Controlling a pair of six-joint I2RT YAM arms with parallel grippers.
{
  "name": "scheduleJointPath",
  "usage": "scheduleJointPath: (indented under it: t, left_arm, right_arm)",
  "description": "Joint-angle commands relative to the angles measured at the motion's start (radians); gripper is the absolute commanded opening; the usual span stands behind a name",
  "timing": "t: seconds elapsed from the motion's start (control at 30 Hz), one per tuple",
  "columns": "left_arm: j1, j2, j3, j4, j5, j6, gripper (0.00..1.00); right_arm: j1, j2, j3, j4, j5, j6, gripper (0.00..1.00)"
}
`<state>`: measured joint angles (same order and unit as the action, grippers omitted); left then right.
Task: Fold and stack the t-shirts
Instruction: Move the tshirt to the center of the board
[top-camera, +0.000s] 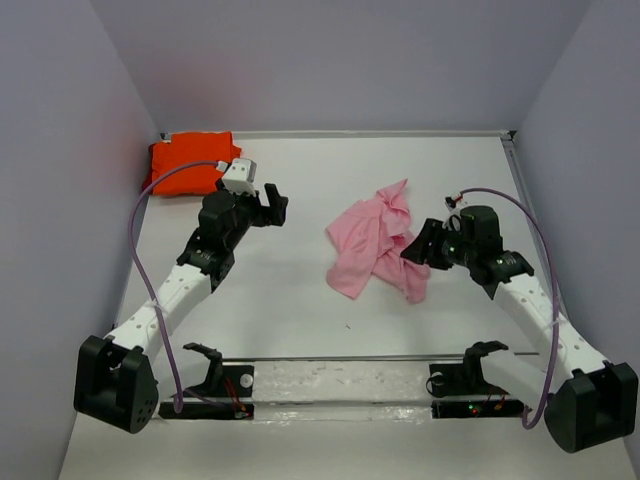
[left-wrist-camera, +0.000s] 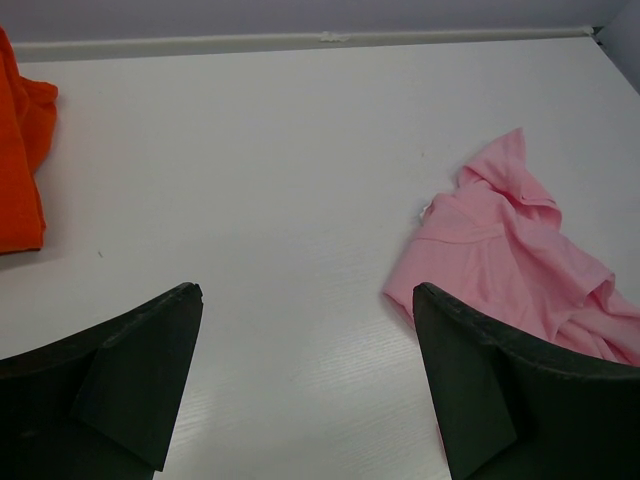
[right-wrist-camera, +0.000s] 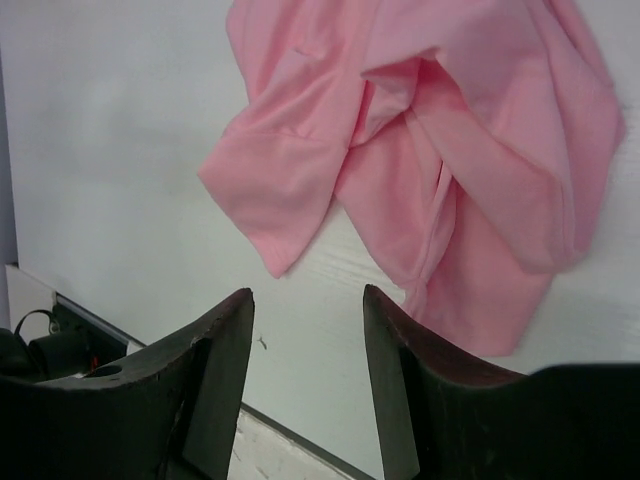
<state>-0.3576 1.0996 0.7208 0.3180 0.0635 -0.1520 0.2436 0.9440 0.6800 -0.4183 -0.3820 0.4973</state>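
Pink t-shirt (top-camera: 375, 245) is in a rumpled heap right of centre on the table (top-camera: 300, 310). It's not folded: layers bunched over each other, one lobe trailing toward the near side, a pointed bit sticking out toward the far side. Soft, loose folds, no flat edge I can line up on. Orange t-shirt (top-camera: 190, 163) sits in the far left corner as a compact block, looks folded already, so I read it as the base of the stack and the pink one as the remaining job. Right fingers (right-wrist-camera: 215, 370) are at the right edge of the heap, parted, nothing between them. In the wrist view the cloth lies just beyond the tips, not in the gap. My guess is that arm is set there to pick an edge or a sleeve and pull the shirt flat. Left fingers (left-wrist-camera: 140, 380) are spread wide and empty, hanging over bare table between the two shirts, well apart from the pink one, probably waiting to take the opposite edge. Risk: pinching several layers at once.
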Motion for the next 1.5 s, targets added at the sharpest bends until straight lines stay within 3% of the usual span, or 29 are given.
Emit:
scheduleJointPath:
  t: [0.0,0.27,0.53,0.93,1.27,1.47]
  left_arm:
    - [0.003,-0.006,0.020,0.055,0.022,-0.007,0.95]
    - [0.005,-0.003,0.020,0.053,0.027,-0.004,0.95]
    - [0.003,-0.003,0.023,0.053,0.050,-0.009,0.95]
    - [0.005,-0.007,0.025,0.056,0.056,-0.006,0.95]
    - [0.003,-0.018,0.019,0.065,0.073,-0.011,0.95]
    - [0.003,-0.020,0.019,0.066,0.076,-0.008,0.95]
  right_arm:
    - [0.003,0.091,0.125,0.029,0.066,-0.068,0.54]
    - [0.013,0.442,0.250,0.157,0.173,-0.086,0.54]
    - [0.013,0.694,0.430,0.185,0.331,-0.121,0.53]
    - [0.013,0.851,0.685,0.125,0.314,-0.138,0.53]
    - [0.013,1.099,0.892,0.115,0.342,-0.167,0.52]
    - [0.013,1.174,0.951,0.108,0.327,-0.158,0.51]
